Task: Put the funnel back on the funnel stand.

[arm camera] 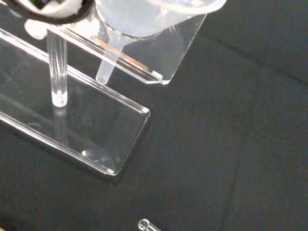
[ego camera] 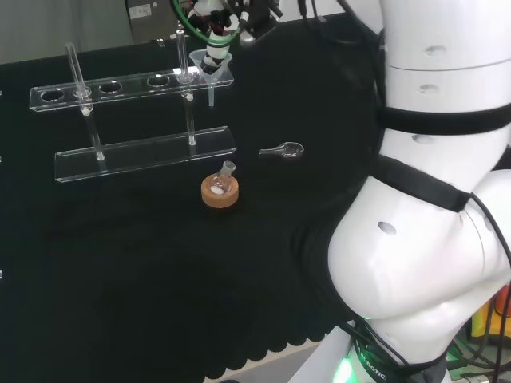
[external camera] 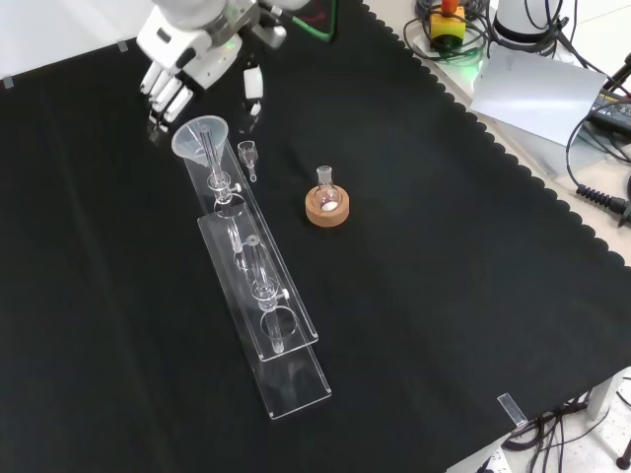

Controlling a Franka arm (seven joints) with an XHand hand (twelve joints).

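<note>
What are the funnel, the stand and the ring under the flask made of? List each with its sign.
Funnel: cloudy, whitish translucent plastic, glossy; the cloth shows through its cone.
Stand: probably clear acrylic sheet, polished; flat plates with bright, sharp edges.
Ring: looks like cork, matte; tan and grainy, no shine.

Hard to tell in the head view whether the robot hand (ego camera: pixel 215 32) touches the funnel (ego camera: pixel 211 70), its arm cut by the top edge and tangled with cables; palm likewise cropped at the top of the front view. Funnel rim cut off in the wrist view, stand (arm camera: pixel 86 130) running out of frame; small clear piece (arm camera: pixel 144 224) clipped, unidentifiable.
</note>
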